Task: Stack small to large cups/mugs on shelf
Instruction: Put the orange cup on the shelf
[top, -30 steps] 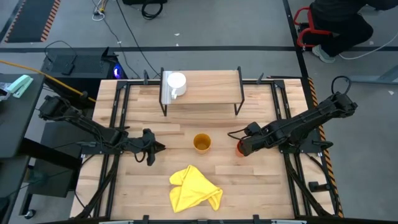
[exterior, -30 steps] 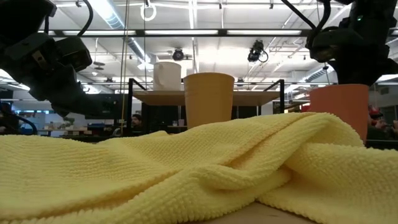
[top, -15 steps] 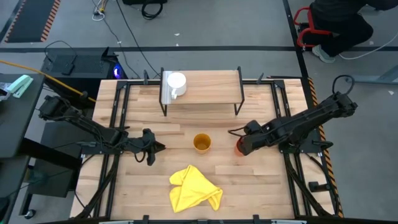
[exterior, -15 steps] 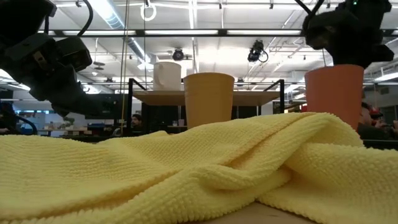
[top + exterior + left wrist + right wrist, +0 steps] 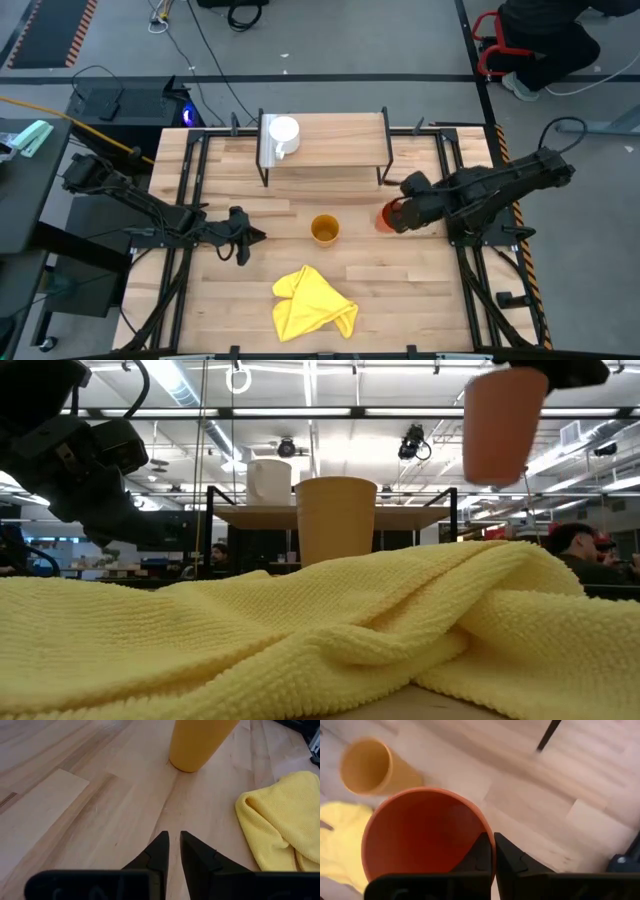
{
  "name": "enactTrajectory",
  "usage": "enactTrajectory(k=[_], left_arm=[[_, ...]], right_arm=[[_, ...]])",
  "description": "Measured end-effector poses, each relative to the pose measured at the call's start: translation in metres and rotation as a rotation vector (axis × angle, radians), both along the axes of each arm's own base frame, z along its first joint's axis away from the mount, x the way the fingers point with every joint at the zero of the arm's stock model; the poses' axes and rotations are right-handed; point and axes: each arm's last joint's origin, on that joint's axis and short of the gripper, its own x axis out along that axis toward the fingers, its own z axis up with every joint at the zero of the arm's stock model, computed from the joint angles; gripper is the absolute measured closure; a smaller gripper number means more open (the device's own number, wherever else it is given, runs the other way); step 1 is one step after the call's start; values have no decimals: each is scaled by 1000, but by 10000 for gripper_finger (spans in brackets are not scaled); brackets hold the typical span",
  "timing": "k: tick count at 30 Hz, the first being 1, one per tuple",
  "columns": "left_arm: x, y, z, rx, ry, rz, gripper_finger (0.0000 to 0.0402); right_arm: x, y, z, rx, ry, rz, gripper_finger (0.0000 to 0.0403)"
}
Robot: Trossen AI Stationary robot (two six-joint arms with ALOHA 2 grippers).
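Clamped on the rim of the red-orange cup (image 5: 386, 217), the right gripper (image 5: 397, 216) sits right of centre in the high view and has moved up the frame toward the shelf (image 5: 330, 141) compared with a second ago. The yellow-orange cup (image 5: 324, 229) stands at centre, the white mug (image 5: 284, 133) on the shelf's upper-left end, and the yellow cloth (image 5: 312, 303) lies lower centre. The left gripper (image 5: 247, 238) waits at left of centre

From the low view the change is plain: the red-orange cup (image 5: 492, 428) now hangs at upper right, well clear of the table it sat on a second ago, above the cloth (image 5: 300, 630)

The left wrist view shows that arm's fingers (image 5: 159, 851) nearly together and holding nothing, the yellow-orange cup (image 5: 196, 742) ahead

From the right wrist view one wall of the red-orange cup (image 5: 420, 832) is pinched between the fingers (image 5: 507, 857) (a thin grip). The lift looks done; carrying it to the shelf comes next, I judge
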Motion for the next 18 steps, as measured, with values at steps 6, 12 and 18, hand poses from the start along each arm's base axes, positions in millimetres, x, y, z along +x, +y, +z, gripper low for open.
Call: enactTrajectory(k=[6,12,18], left_arm=[[0,1,0,31,-5,20,347],[0,6,2,143,-33,150,353],[1,19,3,216,-51,323,356]], right_arm=[[-1,-17,26,-78,-46,-47,398],[11,-44,31,-138,-11,-66,398],[43,-75,37,-199,31,-27,398]])
